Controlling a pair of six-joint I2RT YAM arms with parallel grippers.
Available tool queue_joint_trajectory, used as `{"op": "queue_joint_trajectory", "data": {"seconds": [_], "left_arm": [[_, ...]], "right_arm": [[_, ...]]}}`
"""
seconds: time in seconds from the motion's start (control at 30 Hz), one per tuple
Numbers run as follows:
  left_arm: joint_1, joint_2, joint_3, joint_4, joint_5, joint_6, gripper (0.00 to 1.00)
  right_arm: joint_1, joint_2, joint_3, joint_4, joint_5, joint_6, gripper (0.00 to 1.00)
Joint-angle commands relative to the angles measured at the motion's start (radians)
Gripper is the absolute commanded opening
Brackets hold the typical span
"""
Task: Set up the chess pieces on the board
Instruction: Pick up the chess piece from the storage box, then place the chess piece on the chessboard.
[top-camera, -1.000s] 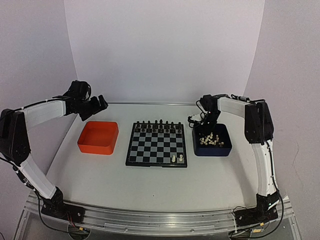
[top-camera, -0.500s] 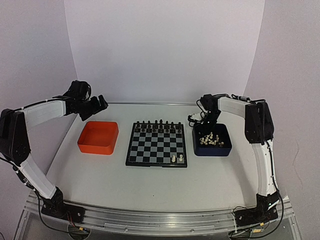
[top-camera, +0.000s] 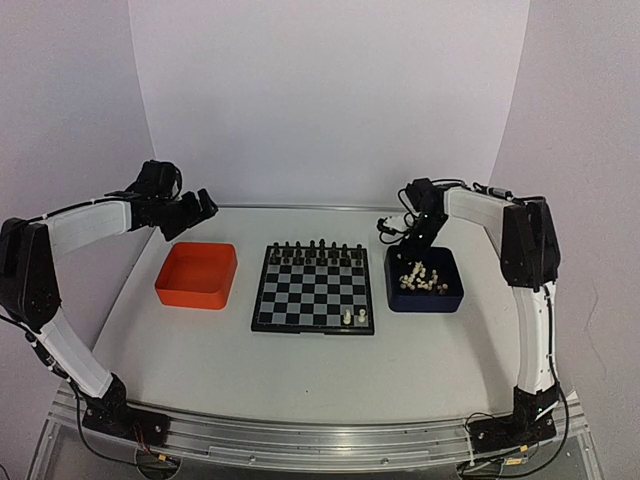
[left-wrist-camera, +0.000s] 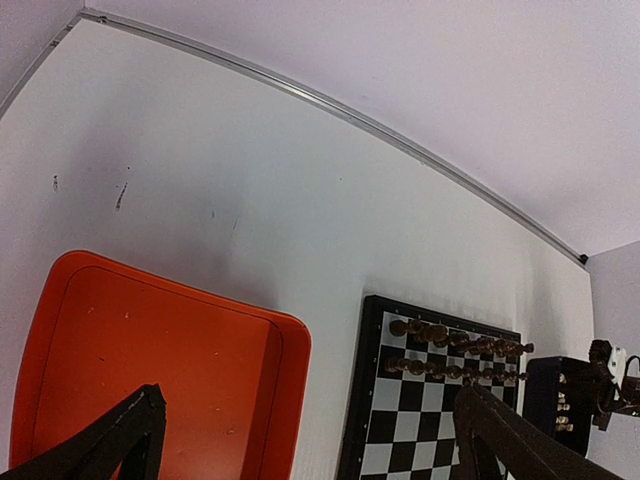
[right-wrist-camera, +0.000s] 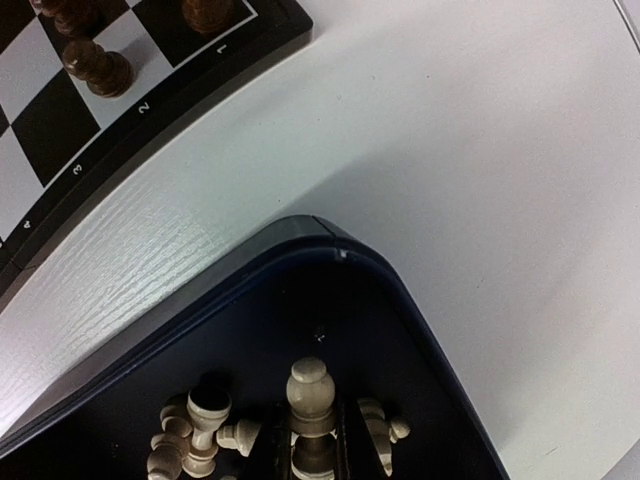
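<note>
Cream piece (right-wrist-camera: 309, 385): an upright cream-white figure with a round knob on top, inside the dark blue tray (top-camera: 425, 305) near the corner closest to the board. Whether its base is touching the tray floor cannot be told.
Right gripper (right-wrist-camera: 314, 452): its fingers are pressed in on the lower body of the cream piece, one on each side, pinching it. The arm reaches down from above the tray's far edge.
Chess pieces (top-camera: 420, 280): the rest of the cream figures lie in a loose heap in the same tray, several on their sides just beside the pinched one.
Pieces already placed (top-camera: 347, 317): two cream figures stand side by side on the board's nearest row, towards its right corner.
Board (top-camera: 300, 295): lies flat at the middle of the table (top-camera: 300, 370), between the two trays, with the blue tray just beside its right edge.
Black figures (top-camera: 315, 250): stand upright and fill the board's two far rows.
Orange tray (top-camera: 195, 297): sits left of the board and a little apart from it, its floor bare.
Left gripper (left-wrist-camera: 306, 391): its fingers are spread wide with nothing between them, and it hangs above the orange tray's far side.
</note>
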Motion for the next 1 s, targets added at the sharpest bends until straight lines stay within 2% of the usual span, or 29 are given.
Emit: {"op": "queue_joint_trajectory", "data": {"seconds": [0.0, 0.2, 0.43, 0.57, 0.67, 0.97], "left_arm": [[-0.004, -0.044, 0.034, 0.041, 0.031, 0.017, 1.0], [-0.005, -0.044, 0.052, 0.05, 0.093, -0.006, 1.0], [-0.029, -0.058, 0.05, 0.131, 0.256, -0.027, 1.0], [-0.059, -0.052, 0.051, 0.207, 0.381, -0.04, 1.0], [-0.086, -0.047, 0.049, 0.239, 0.42, -0.042, 1.0], [-0.226, 0.011, 0.111, 0.266, 0.525, -0.055, 1.0]], "right_arm": [[0.002, -0.083, -0.027, 0.023, -0.028, 0.015, 0.0], [0.002, -0.191, -0.078, 0.033, -0.05, 0.032, 0.0], [0.029, -0.395, -0.219, 0.112, -0.166, 0.093, 0.0], [0.091, -0.491, -0.303, 0.181, -0.189, 0.117, 0.0], [0.146, -0.532, -0.348, 0.229, -0.207, 0.145, 0.0], [0.326, -0.542, -0.41, 0.371, -0.225, 0.204, 0.01]]}}
